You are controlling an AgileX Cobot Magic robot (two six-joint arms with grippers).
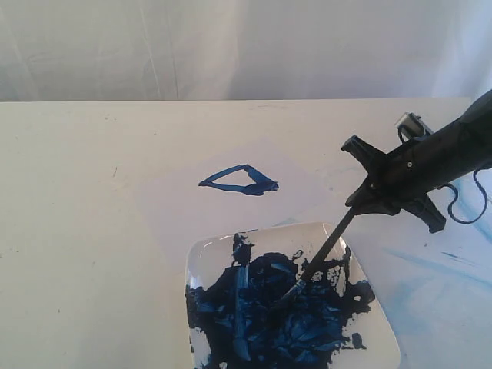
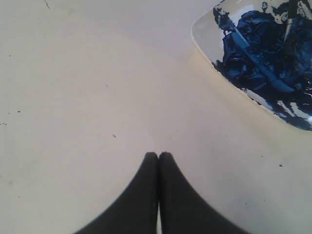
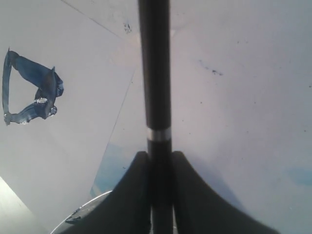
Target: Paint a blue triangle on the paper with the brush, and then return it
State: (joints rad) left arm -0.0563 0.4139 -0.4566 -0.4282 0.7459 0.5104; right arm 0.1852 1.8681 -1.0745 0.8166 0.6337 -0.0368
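Note:
A small dark-blue triangle (image 1: pixel 240 180) is painted on the pale paper (image 1: pixel 184 207) at the table's middle; the right wrist view shows the triangle (image 3: pixel 29 95) too. My right gripper (image 1: pixel 369 192) is shut on the black handle of the brush (image 1: pixel 327 247), which slants down so its bristles rest in the blue paint on the white plate (image 1: pixel 380 315). In the right wrist view the brush handle (image 3: pixel 155 73) with its silver band runs out between the fingers of the right gripper (image 3: pixel 159 155). My left gripper (image 2: pixel 158 155) is shut and empty above bare table, with the plate (image 2: pixel 201 41) off to one side.
A big dark-blue paint blob (image 1: pixel 277 319) covers most of the plate. Faint light-blue smears (image 1: pixel 446 265) stain the table at the right. A white cloth backdrop (image 1: pixel 231 46) hangs behind the table's far edge. A black cable (image 1: pixel 465 204) loops under the right arm.

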